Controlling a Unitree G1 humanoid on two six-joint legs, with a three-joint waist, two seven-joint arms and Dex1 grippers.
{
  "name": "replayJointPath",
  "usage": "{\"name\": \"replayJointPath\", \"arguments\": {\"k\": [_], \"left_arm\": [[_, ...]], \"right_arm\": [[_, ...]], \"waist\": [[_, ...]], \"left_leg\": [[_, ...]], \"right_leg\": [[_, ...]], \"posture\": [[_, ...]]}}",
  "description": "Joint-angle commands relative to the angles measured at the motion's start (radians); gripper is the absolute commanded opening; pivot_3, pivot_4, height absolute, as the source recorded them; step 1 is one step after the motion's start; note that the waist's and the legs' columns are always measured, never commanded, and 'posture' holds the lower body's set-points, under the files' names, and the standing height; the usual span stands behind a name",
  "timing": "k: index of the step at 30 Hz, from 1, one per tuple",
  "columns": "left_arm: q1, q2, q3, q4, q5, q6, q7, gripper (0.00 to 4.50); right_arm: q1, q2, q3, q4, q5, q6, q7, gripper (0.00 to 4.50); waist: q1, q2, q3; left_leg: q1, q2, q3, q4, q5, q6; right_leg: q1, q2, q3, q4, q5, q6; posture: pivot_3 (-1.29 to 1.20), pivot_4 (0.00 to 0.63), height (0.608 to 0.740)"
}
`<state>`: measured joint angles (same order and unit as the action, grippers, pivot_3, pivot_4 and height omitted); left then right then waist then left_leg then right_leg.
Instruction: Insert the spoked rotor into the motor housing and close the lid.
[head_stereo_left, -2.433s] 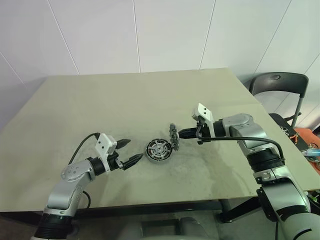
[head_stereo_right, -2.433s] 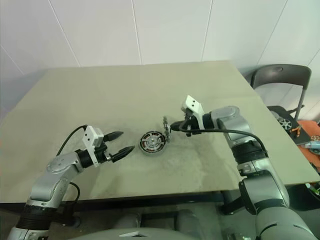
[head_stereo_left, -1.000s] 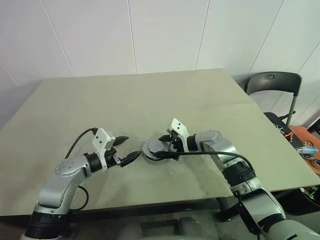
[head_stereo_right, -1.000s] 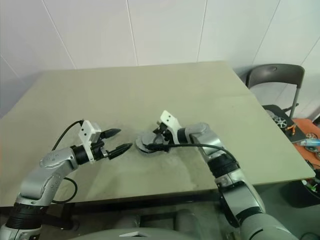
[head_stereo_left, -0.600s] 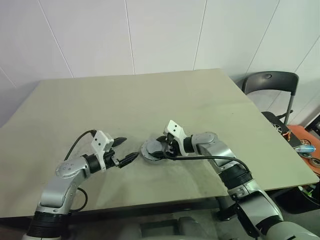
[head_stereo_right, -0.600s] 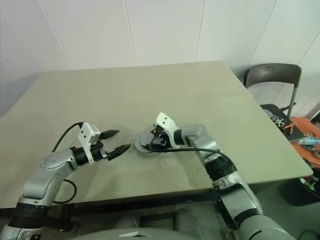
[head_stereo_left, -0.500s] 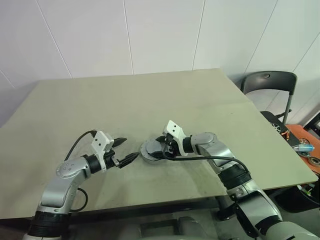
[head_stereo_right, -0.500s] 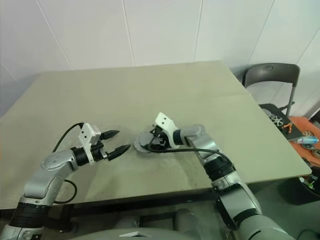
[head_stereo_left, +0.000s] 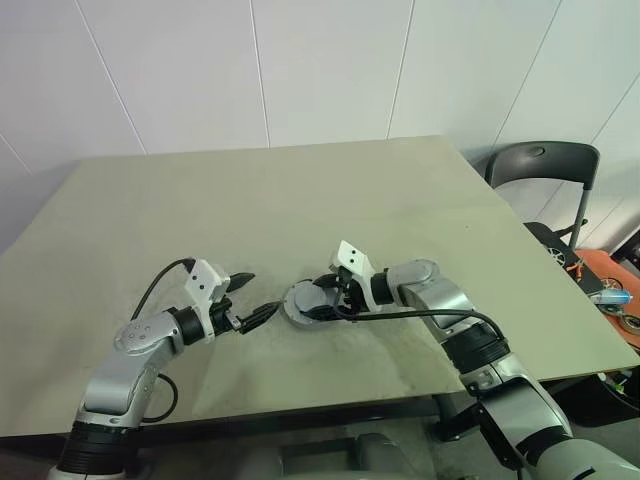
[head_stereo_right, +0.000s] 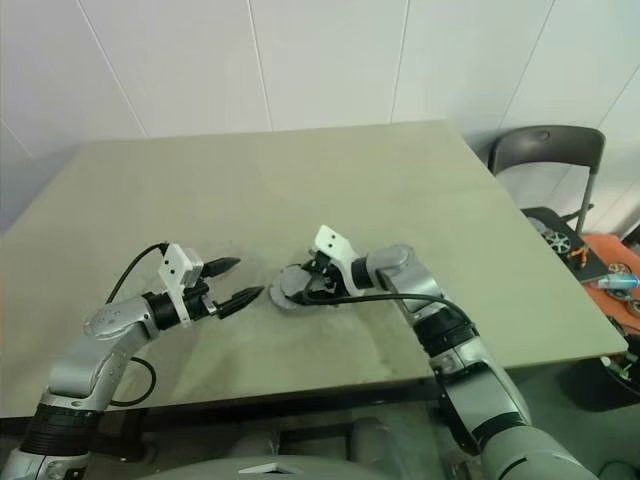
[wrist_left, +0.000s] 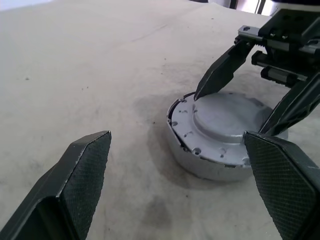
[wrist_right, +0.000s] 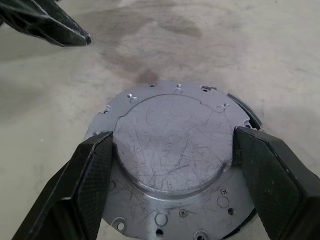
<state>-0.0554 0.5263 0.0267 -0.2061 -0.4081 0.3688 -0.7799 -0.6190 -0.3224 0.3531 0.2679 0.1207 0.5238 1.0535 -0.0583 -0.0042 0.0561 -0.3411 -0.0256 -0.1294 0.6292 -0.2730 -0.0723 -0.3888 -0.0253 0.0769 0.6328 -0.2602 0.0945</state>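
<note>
Right gripper (wrist_right: 172, 200) clamped on the motor housing (wrist_right: 172, 155), left gripper (head_stereo_left: 252, 298) wide open, empty, just beside it.

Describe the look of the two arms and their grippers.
Both arms are silver-grey metal with black joint bands, and a black cable loops along each forearm. A white block sits at each wrist, the right one marked with two dark dots. The left gripper and right gripper each have two black, tapered, pointed fingers; up close the pads show a fine cross-hatched texture.
</note>
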Motion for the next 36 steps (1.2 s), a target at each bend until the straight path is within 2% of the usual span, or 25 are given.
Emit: {"name": "replayJointPath", "arguments": {"k": [1,12,17,36], "left_arm": [[-0.028,0.005,0.016,-0.071,-0.025,0.034,0.018,4.5],[-0.055,0.011,0.019,-0.114,-0.046,0.106,0.037,4.5],[-0.04,0.009,0.023,-0.102,-0.045,0.086,0.028,4.5],[-0.012,-0.001,0.012,0.047,-0.008,-0.071,-0.041,4.5]], "right_arm": [[-0.017,0.029,-0.004,0.02,-0.018,-0.023,-0.05,3.46],[-0.011,0.033,0.005,0.079,-0.06,-0.069,-0.102,3.46],[-0.004,0.045,-0.021,0.033,0.02,-0.011,-0.034,3.46],[0.019,0.021,0.032,0.053,-0.038,-0.02,-0.045,3.46]], "waist": [[-0.002,0.0,0.0],[-0.012,0.0,0.0],[-0.011,0.0,0.0],[-0.01,0.0,0.0]], "left_leg": [[0.0,0.0,0.0,0.0,0.0,0.0],[0.003,0.0,0.0,0.002,0.0,0.0],[0.002,0.0,0.0,0.003,0.0,0.0],[0.002,0.0,0.0,0.0,0.0,0.0]], "right_leg": [[0.0,0.0,0.0,0.0,0.0,0.0],[0.002,0.001,0.0,0.003,-0.001,-0.003],[0.001,0.001,0.0,0.002,-0.001,-0.003],[0.001,0.0,0.0,0.001,-0.001,-0.003]], "posture": [[0.0,0.0,0.74],[0.0,0.0,0.74],[0.0,0.0,0.74],[0.0,0.0,0.74]]}}
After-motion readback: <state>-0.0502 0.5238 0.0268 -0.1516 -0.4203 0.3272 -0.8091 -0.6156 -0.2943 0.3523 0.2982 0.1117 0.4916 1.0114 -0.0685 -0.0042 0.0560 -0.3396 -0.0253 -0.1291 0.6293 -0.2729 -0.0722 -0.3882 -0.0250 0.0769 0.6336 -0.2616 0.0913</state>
